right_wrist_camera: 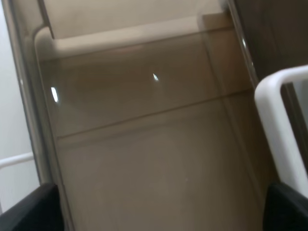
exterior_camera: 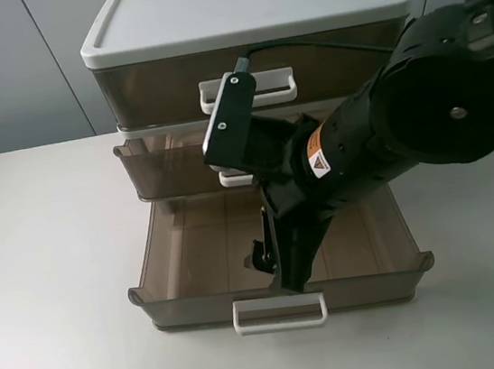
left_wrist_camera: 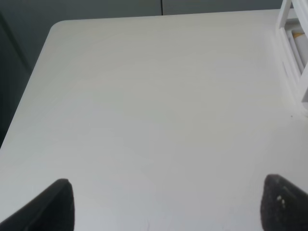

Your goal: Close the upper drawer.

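The upper drawer [exterior_camera: 167, 166], which I take to be the higher of the two standing open, sits in the middle tier of the cabinet [exterior_camera: 120, 51] and juts out only a little; the top drawer [exterior_camera: 161, 85] under the white lid [exterior_camera: 241, 1] looks already home. It is thin smoked plastic, probably light and easy on its runners, a bit flexible, with a smooth front; I would push flat on the front near its white handle [exterior_camera: 231, 179], which is mostly hidden behind the arm, since a push at one corner could skew it. The lower drawer [exterior_camera: 197, 287] is pulled far out beneath it, its rim and walls fencing in the right pincer [exterior_camera: 278, 264], which hangs inside with fingers spread and nothing between them; it is already behind that front wall and can go straight back at the face above. The left pincer [left_wrist_camera: 168, 207], likewise spread and empty, hovers over bare worktop [exterior_camera: 52, 292] off to the side, where there is plenty of room.
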{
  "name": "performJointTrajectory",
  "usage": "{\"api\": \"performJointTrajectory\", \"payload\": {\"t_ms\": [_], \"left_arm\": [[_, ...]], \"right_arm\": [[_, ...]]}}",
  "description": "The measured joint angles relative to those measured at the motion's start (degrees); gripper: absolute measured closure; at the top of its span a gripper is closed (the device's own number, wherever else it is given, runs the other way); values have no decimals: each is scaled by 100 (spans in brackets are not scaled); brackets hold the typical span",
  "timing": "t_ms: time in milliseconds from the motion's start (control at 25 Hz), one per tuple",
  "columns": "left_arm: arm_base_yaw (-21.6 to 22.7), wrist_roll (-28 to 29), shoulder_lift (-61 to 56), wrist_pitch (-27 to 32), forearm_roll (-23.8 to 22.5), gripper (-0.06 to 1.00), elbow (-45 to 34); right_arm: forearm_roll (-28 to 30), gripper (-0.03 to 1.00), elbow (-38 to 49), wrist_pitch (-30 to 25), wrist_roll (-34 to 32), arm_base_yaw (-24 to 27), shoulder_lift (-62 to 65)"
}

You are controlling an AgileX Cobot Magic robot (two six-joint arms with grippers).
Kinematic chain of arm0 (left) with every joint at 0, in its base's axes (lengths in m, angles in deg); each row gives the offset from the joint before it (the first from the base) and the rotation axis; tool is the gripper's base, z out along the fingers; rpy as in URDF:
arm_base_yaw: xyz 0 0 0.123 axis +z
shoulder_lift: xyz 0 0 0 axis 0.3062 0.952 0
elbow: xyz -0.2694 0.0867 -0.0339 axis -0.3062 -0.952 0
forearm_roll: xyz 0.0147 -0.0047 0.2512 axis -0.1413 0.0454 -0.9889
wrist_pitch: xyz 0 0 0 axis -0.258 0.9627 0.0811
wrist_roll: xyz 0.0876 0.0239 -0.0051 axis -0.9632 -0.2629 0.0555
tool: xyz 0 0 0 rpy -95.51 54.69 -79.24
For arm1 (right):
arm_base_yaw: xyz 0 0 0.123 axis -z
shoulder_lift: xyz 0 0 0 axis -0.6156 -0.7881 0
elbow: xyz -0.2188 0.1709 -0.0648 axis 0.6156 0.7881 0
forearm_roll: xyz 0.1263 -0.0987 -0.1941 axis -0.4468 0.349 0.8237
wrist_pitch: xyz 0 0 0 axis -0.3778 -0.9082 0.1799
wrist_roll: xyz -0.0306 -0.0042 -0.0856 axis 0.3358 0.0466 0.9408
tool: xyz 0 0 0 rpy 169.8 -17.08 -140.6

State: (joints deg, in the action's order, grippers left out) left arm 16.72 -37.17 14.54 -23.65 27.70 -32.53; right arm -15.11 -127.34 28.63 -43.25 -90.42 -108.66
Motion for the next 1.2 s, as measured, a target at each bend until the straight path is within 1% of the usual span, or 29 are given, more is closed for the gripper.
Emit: {"api": "performJointTrajectory", "payload": {"t_ms": [120,280,360,760,920,1120,1200], "left_arm": [[0,0,0,0,0,20,0],[0,0,0,0,0,20,0],[0,0,0,0,0,20,0],[0,0,0,0,0,20,0],[0,0,0,0,0,20,0],[0,0,0,0,0,20,0],[0,0,0,0,0,20,0]], "right_arm": [[25,34,22,79,0,36,-36],[148,34,12,537,2,95,-48],[175,34,12,639,2,155,-48],[289,34,12,791,2,175,-168],[289,34,12,1035,13,205,-178],[289,34,12,1113,37,218,-245],[289,34,12,1226,37,258,-258]]}}
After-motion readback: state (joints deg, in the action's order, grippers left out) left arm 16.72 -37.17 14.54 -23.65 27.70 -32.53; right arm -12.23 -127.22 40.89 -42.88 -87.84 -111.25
